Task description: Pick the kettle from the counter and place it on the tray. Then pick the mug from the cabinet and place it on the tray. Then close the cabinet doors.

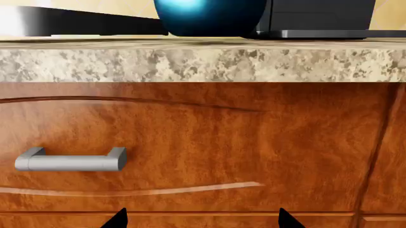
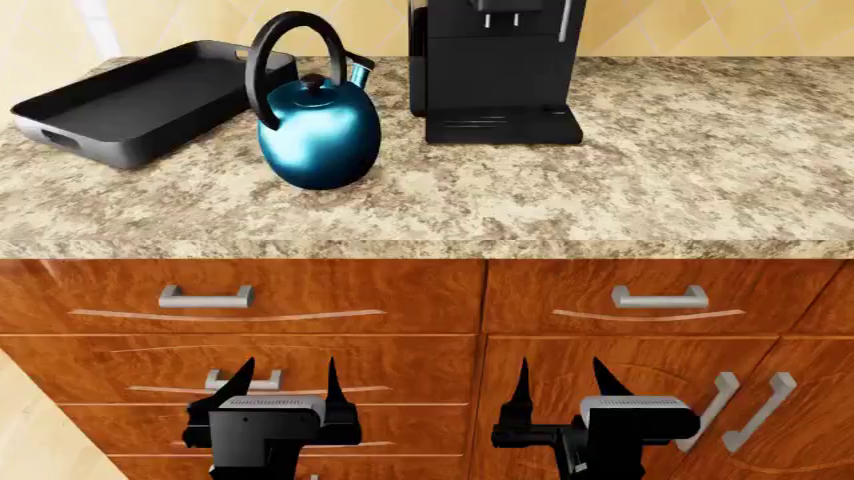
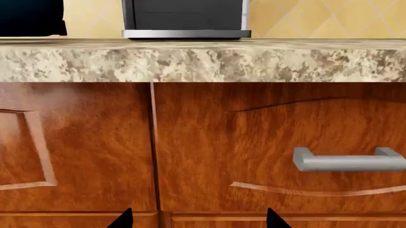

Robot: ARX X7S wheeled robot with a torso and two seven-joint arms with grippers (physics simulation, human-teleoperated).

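Low before the drawers, left tool (image 2: 287, 388) and right tool (image 2: 558, 385) point forward, both spread empty.

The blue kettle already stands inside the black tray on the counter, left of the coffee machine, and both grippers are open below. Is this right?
Not quite. The head view shows the kettle standing on the counter beside the tray, not inside it. The rest holds: it is left of the coffee machine, and the left gripper and right gripper are open below.
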